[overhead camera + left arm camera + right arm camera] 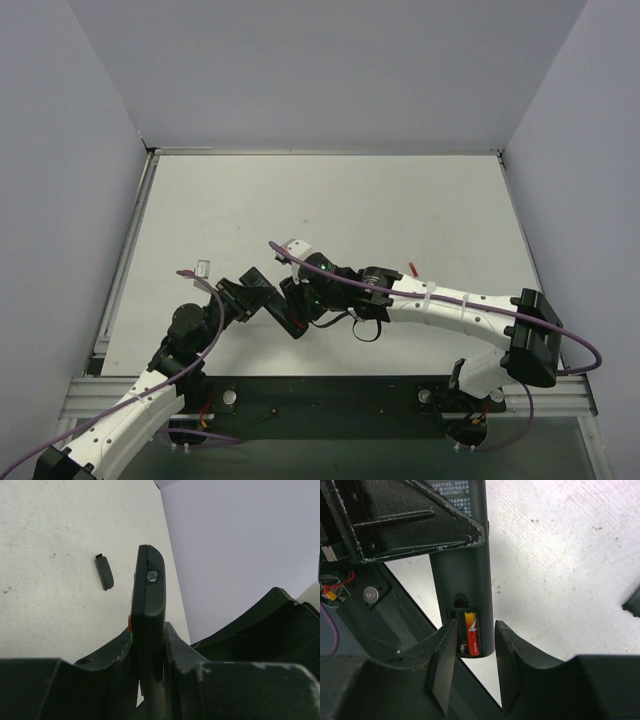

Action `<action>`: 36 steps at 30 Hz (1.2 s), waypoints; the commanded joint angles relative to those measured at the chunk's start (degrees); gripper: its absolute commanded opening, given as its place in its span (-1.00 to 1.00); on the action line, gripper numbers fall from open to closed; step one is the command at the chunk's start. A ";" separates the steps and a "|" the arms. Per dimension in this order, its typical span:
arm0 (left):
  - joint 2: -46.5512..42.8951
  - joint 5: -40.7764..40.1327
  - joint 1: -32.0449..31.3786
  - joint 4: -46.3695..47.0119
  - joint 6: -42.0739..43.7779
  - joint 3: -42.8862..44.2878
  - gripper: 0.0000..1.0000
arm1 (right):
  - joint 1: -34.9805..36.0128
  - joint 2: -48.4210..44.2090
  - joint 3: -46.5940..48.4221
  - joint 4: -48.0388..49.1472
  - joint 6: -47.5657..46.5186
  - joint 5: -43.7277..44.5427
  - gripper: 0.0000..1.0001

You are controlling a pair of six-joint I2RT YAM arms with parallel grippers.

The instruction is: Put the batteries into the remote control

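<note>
Red cell (472, 632) sits in the remote (462, 555), mid tabletop (400, 200); left jaws clamp the remote, right jaws stand apart astride its end. Second cell (412, 268) lies nearer the right edge: probably light, slick, best pinched mid-length

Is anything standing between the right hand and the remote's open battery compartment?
Nothing visible. The right hand flanks the uncovered end of the remote control, one battery already inside; the cover lies apart on the table.

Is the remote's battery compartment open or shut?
Open: a red battery shows in the remote control's bay; its cover lies on the table.
</note>
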 commanded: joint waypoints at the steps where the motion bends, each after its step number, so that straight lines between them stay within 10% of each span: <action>1: -0.17 0.03 -0.19 2.62 0.31 0.88 -1.00 | 0.25 1.46 0.59 -0.61 -0.34 -1.93 -0.36; 36: -3.69 -1.20 -0.19 -0.02 1.97 0.79 -1.00 | -0.27 2.00 -0.90 -0.18 1.33 5.63 -0.92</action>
